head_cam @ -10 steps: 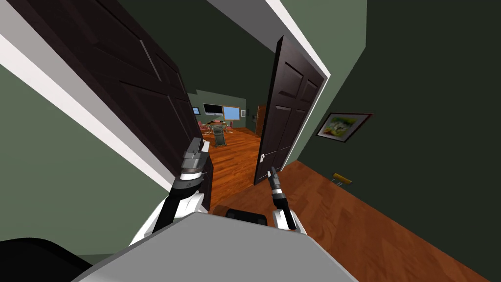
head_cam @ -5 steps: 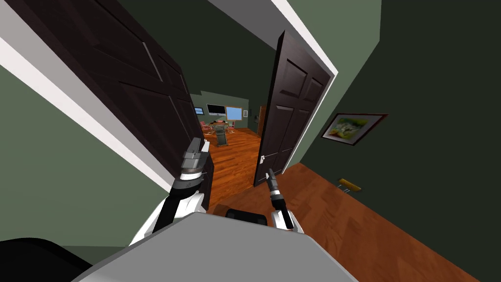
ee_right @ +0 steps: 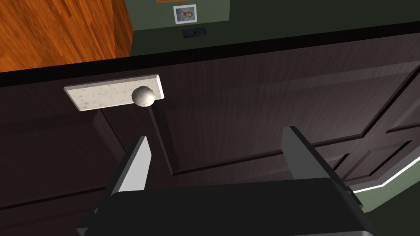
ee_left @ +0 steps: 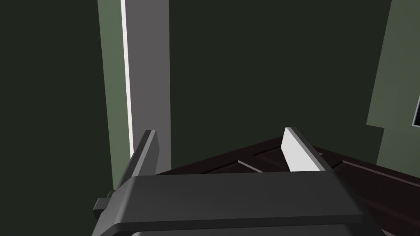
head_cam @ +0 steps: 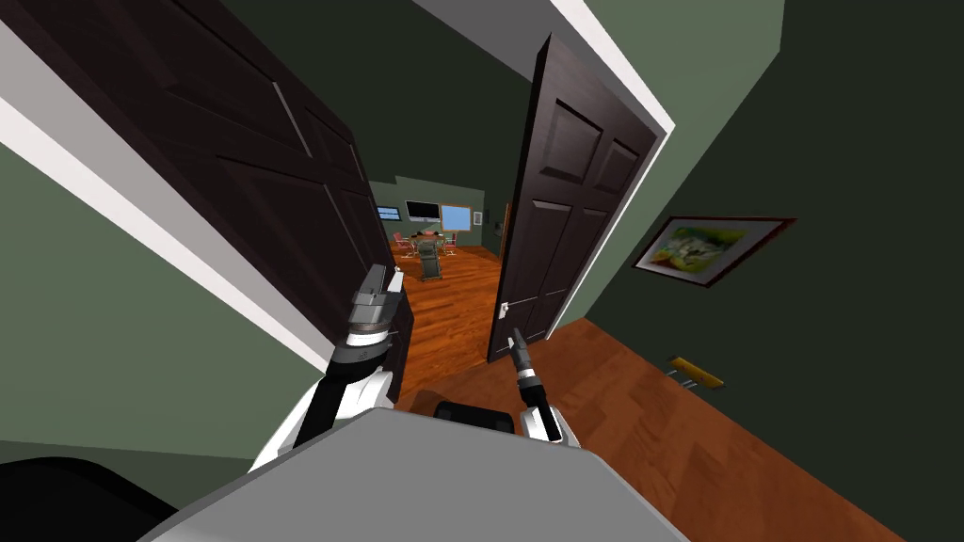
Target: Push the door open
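– Green walls (head_cam: pixel 113 310), wood floor (head_cam: pixel 659 442), a picture (head_cam: pixel 713 247) hanging on the right. Where's the door?
– Straight ahead, right of the gap. It's a dark panelled door (head_cam: pixel 565 216), standing ajar and hinged at the white frame (head_cam: pixel 617 61). Its free edge faces a second dark leaf (head_cam: pixel 264 188) on the left. Between the two, a far room (head_cam: pixel 438 226) shows.
– And the right tool?
– The right tool (ee_right: pixel 217 139) is up at the door with its fingers spread wide and nothing between them. It points at the panel just beside the knob (ee_right: pixel 143 96). The knob sits on a pale plate (ee_right: pixel 102 97) near the door's free edge.
– Touching?
– Can't tell. The fingertips are close to the panel, but contact isn't clear from either view.
– Left side?
– The left tool (head_cam: pixel 391 275) is raised beside the left leaf, near its edge. Its fingers also stand wide apart and empty. In the wrist view the leaf's dark panels lie just past them.
– Anything on the floor?
– A small yellow thing (head_cam: pixel 697 373) by the right wall, well apart from the door.
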You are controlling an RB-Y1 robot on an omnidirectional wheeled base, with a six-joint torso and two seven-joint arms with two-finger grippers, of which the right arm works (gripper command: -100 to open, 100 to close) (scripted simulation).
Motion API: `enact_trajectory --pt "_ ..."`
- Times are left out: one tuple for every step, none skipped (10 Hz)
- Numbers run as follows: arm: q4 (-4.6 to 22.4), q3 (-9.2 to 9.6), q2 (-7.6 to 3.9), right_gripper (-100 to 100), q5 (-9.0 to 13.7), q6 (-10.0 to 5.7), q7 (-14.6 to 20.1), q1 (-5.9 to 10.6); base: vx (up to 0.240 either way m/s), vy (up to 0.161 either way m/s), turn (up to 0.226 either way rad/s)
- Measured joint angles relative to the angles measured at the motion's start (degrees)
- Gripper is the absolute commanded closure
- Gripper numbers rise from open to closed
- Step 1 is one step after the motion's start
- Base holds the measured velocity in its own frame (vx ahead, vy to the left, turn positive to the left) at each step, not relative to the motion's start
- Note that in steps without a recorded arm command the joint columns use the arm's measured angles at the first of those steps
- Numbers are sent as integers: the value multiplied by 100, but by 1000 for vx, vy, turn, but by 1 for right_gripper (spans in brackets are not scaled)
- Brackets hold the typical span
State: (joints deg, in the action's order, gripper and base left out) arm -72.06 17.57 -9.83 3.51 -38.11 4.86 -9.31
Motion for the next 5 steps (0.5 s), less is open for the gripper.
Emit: enact_trajectory --pt "137 42 -21 -100 23 -30 9 64 74 -74 87" --pt "257 85 -32 -100 43 -53 13 112 71 -83 90" --pt "401 129 -47 -100 62 -100 17 162 62 -103 94" --pt "526 175 -59 -100 80 -147 18 196 56 -103 99" --pt "614 220 -76 -100 97 -172 18 220 63 -93 80"
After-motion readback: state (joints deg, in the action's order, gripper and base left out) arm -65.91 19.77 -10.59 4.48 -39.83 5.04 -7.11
